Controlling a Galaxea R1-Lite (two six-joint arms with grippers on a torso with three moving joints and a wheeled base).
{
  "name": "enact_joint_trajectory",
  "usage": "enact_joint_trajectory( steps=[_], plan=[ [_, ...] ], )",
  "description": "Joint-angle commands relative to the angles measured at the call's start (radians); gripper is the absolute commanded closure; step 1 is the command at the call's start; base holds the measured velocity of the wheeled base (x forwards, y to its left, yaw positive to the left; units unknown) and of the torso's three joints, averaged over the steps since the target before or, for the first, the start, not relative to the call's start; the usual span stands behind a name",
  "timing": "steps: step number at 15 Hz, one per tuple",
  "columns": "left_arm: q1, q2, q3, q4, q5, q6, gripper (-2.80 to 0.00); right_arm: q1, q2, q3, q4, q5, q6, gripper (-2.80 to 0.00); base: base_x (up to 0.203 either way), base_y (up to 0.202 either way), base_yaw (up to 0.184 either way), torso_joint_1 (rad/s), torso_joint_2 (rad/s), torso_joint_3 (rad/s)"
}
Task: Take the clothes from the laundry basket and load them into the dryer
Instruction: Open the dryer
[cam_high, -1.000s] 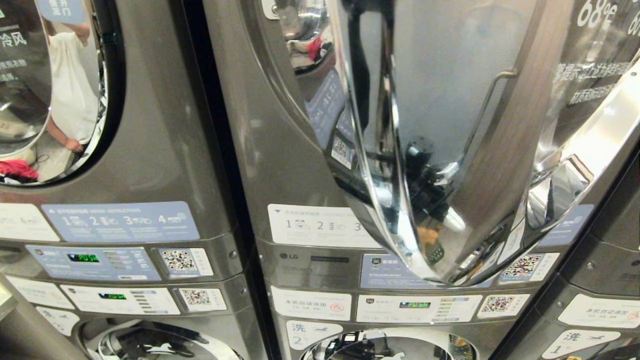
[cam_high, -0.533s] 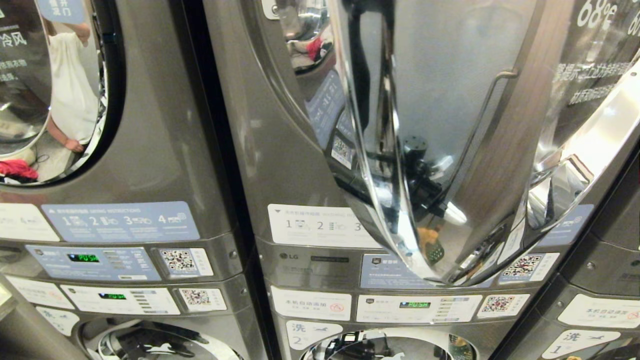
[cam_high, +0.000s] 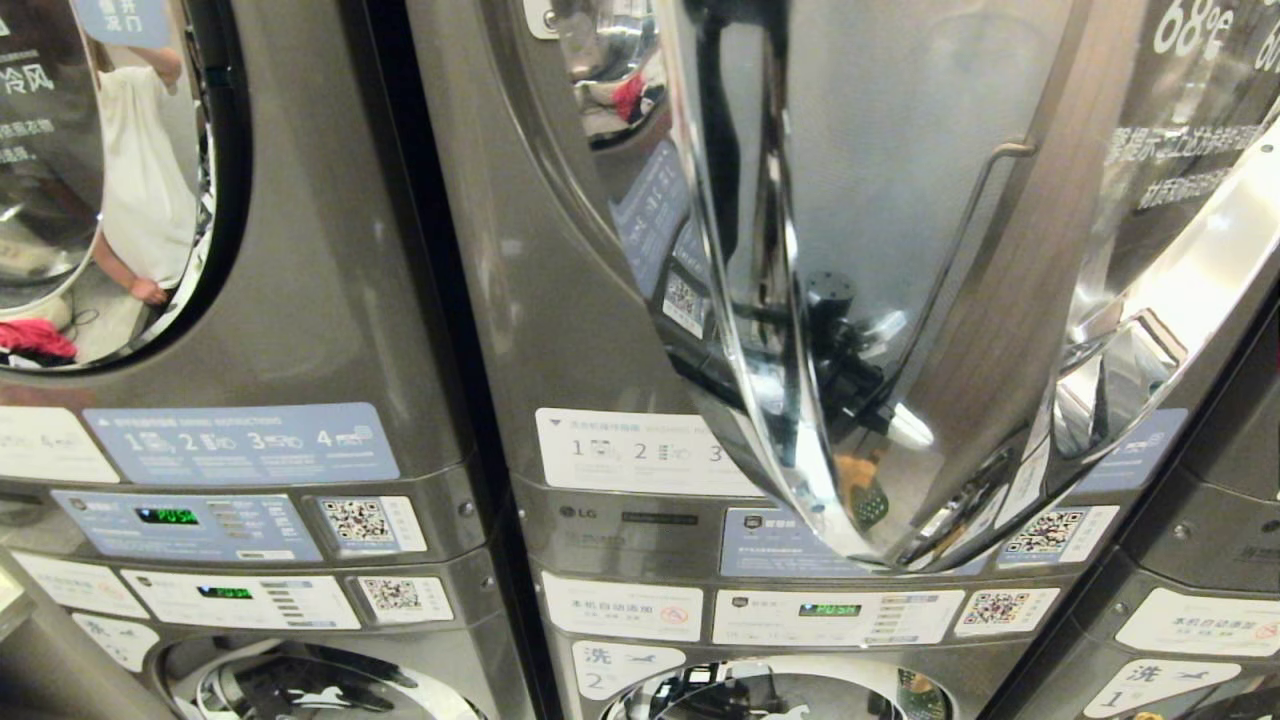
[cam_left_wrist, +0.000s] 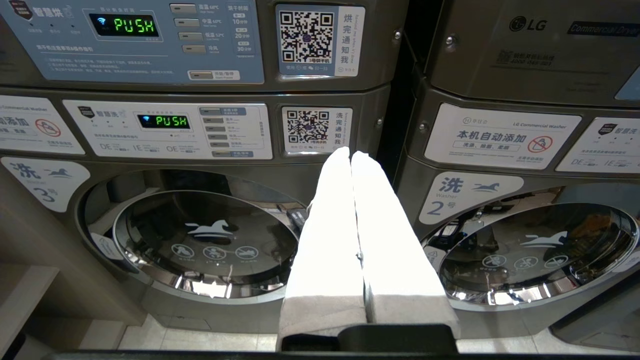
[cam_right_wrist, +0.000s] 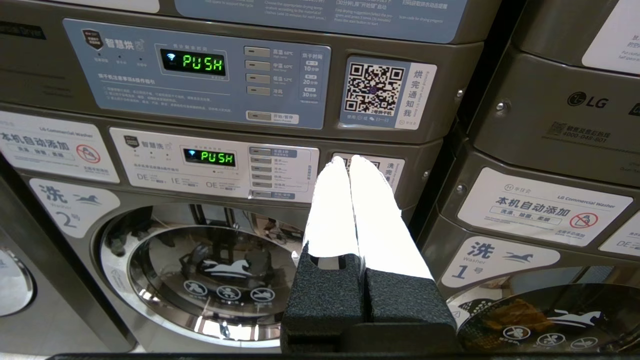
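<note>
The head view is filled by a bank of grey stacked laundry machines. The dryer (cam_high: 560, 300) at the centre of the frame has its round door (cam_high: 900, 280) swung open, so the shiny chrome-rimmed door covers the centre and right of the frame, with a thin handle-like line mirrored in its outer face. Through the gap at the upper centre a sliver of the drum shows, with something red (cam_high: 630, 97) seen there, though whether it lies inside or is only mirrored cannot be told. At the upper left, the closed door (cam_high: 120, 180) of the neighbouring dryer reflects a person in a white top and a patch of red cloth. Below the dryers run control panels with green "PUSH" displays (cam_high: 829, 608), QR stickers and numbered instruction labels. No laundry basket or clothes appear directly in any view. Neither arm shows directly in the head view. In the left wrist view the left gripper (cam_left_wrist: 351, 156) sits at the centre of the frame, its 2 white fingers (cam_left_wrist: 330, 235) pressed together and holding nothing, pointed at the seam between washer 3 (cam_left_wrist: 200, 240) and washer 2 (cam_left_wrist: 540, 250). In the right wrist view the right gripper (cam_right_wrist: 346, 159) is likewise clamped tight and empty, its tips in front of a QR sticker (cam_right_wrist: 392, 170) on the washer panel, with a dryer panel (cam_right_wrist: 200, 75) in the upper left of that frame.
</note>
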Motion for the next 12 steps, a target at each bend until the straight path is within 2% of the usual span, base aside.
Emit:
enact_joint_trajectory(
  steps=[1,5,12],
  plan=[
    [0.0,0.0,0.0,0.001,0.001,0.001,0.0,0.0,-0.002,0.0,0.001,0.0,-0.001,0.0,0.0,0.0,0.0,0.0,0.0,0.0],
    [0.0,0.0,0.0,0.001,0.0,0.001,0.0,0.0,-0.002,0.0,-0.002,-0.013,0.044,0.0,-0.024,0.0,0.001,0.004,0.0,0.001],
    [0.0,0.0,0.0,0.001,0.0,0.001,0.0,0.0,-0.001,0.0,-0.004,-0.026,0.065,0.0,-0.18,0.0,0.001,-0.003,0.0,0.001]
  ],
)
